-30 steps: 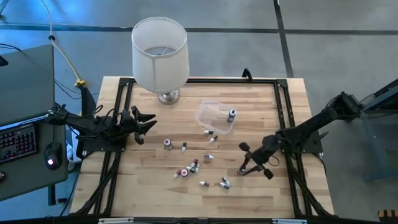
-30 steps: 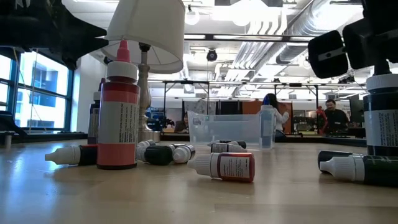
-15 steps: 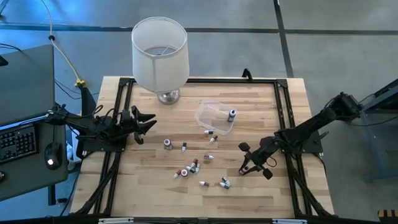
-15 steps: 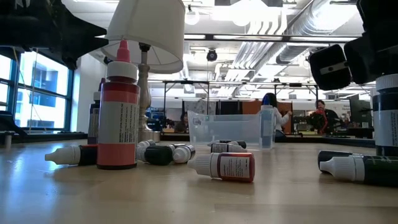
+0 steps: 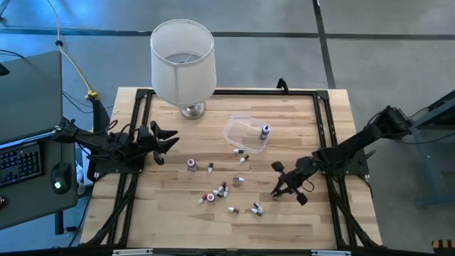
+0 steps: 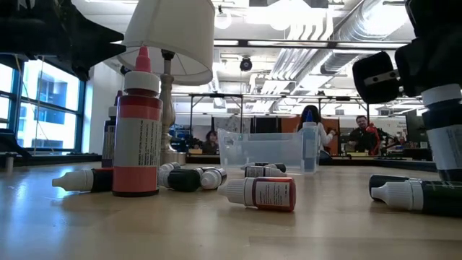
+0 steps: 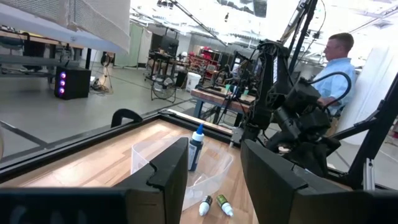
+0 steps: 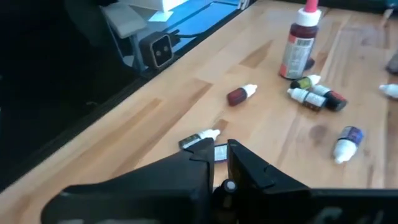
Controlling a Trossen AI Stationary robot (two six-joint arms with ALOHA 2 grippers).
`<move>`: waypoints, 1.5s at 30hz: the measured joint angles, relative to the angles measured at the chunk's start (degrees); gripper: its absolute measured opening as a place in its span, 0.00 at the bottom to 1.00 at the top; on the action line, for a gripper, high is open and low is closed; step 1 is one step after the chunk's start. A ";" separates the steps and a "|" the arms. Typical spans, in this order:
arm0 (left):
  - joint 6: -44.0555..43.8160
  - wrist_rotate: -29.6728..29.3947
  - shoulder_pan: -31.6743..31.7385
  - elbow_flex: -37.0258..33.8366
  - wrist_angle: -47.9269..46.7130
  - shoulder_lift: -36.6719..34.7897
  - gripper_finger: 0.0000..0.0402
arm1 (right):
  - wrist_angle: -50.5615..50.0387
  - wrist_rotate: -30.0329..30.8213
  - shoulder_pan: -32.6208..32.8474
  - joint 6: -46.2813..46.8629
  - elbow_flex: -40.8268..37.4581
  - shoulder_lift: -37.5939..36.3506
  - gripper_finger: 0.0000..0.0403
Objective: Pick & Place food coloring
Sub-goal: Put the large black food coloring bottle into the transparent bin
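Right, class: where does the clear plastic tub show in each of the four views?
High view: clear plastic tub mid-table, right of the lamp base.
Low view: centre, in the background.
Left wrist view: straight ahead, close.
Right wrist view: not in it.
Shared landmark: the upright bottle standing in it.

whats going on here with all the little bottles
The right tool is shut on one bottle, held tilted near the table's right side. Other bottles lie scattered mid-table, and one more stands in the clear tub. The left tool waits open at the left edge.
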 joint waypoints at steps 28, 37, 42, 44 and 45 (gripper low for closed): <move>0.24 -0.03 0.00 0.02 1.15 -0.02 0.37 | 16.86 40.19 -23.19 3.58 -0.02 -0.02 0.07; 0.24 -0.02 0.00 0.02 1.03 -0.02 0.37 | 11.36 37.71 -25.96 11.15 -0.02 4.44 0.07; 0.24 -0.02 0.00 0.02 1.02 -0.02 0.37 | 13.79 39.91 -25.94 10.77 0.00 9.21 0.07; 0.25 0.00 0.00 0.02 1.02 -0.02 0.37 | 14.51 41.25 -25.94 10.96 0.11 10.59 0.07; 0.26 -0.01 0.00 0.02 1.03 -0.02 0.37 | 14.85 41.90 -25.94 10.97 0.16 11.23 0.07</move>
